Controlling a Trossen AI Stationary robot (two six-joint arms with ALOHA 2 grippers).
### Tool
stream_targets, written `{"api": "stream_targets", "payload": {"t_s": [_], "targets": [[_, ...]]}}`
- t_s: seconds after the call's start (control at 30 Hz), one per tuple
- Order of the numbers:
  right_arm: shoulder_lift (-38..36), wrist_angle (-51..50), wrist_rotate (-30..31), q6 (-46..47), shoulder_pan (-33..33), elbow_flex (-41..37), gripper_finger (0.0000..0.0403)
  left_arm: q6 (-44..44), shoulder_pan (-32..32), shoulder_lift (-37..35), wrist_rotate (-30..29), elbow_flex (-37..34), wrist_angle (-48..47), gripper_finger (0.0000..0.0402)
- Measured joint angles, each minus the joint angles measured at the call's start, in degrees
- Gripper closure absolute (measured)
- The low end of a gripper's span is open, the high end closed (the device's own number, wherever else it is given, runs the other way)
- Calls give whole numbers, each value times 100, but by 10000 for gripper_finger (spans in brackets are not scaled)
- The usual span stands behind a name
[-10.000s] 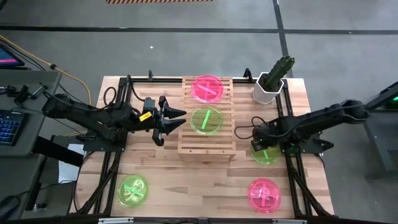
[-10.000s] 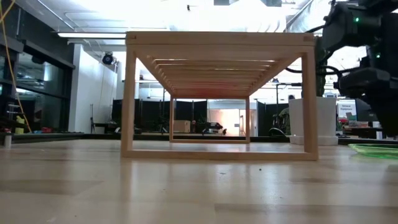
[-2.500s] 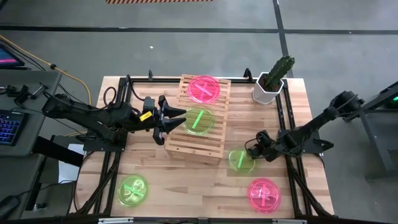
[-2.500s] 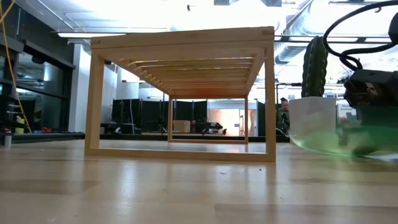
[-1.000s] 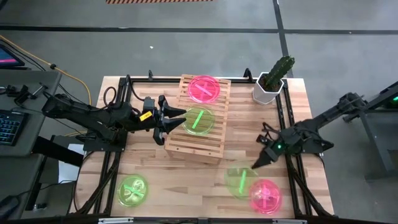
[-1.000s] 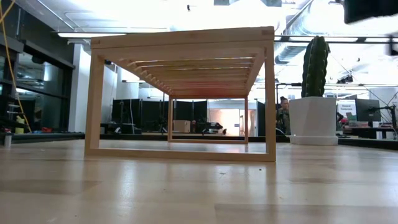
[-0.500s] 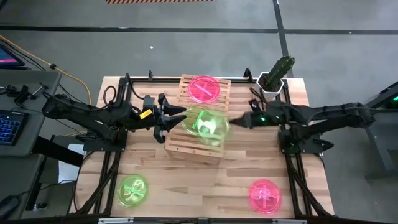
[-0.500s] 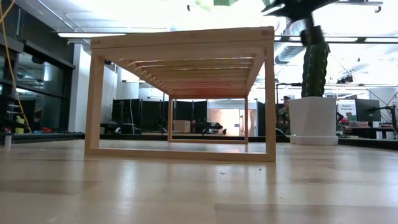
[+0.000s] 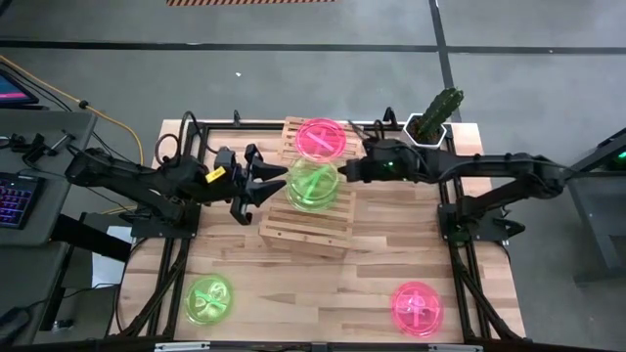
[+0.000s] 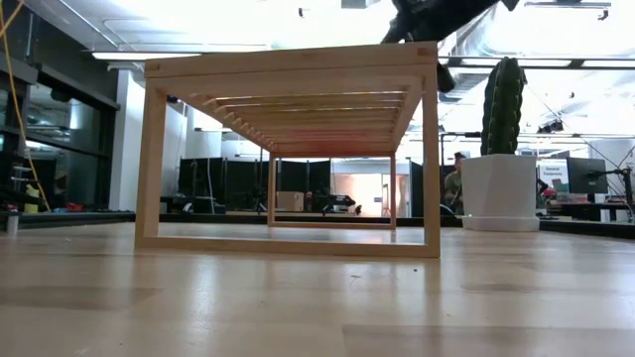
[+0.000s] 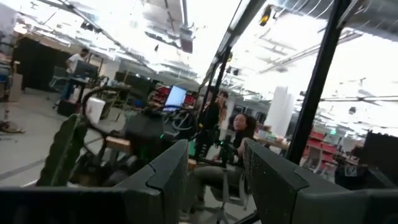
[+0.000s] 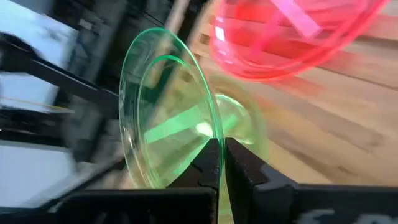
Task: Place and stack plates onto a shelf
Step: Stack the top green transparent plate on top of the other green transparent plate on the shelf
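The right gripper [image 12: 219, 163] pinches a green plate [image 12: 171, 106] by its rim, above the shelf [image 9: 305, 215]. Its far edge blurs. The left gripper [image 9: 262, 180] waits, fingers apart.

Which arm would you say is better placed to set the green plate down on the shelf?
Right: the right gripper already pinches the green plate above the shelf; the left gripper is beside it, empty.

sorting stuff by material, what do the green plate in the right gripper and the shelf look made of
Green plate: apparently thin translucent plastic with a glossy finish; the background shows through it and its rim catches light. Shelf: seemingly pale unfinished wood, matte, built of parallel slats on a plain frame. The right gripper pinches the plate's rim.
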Motion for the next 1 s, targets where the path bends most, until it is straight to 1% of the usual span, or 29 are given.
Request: {"api": "stream_targets", "payload": {"t_s": [0.07,0.17,0.27,0.57,0.7,1.0], "targets": [[167,-456,108,-192,0,244,403,2,0,-10,12,0,16,257],[376,-844,169,-466,0,559,403,2,0,-12,12,0,-13,257],[483,-955,169,-642,0,715,403,2,0,-21,12,0,-14,257],[522,-1314,-29,-808,79,731,403,4,0,-20,11,0,-34,257],[522,-1340,-146,-900,178,731,403,5,0,-21,10,0,-37,257],[522,-1338,-157,-896,249,731,403,7,0,-21,-34,1,-37,257]]}}
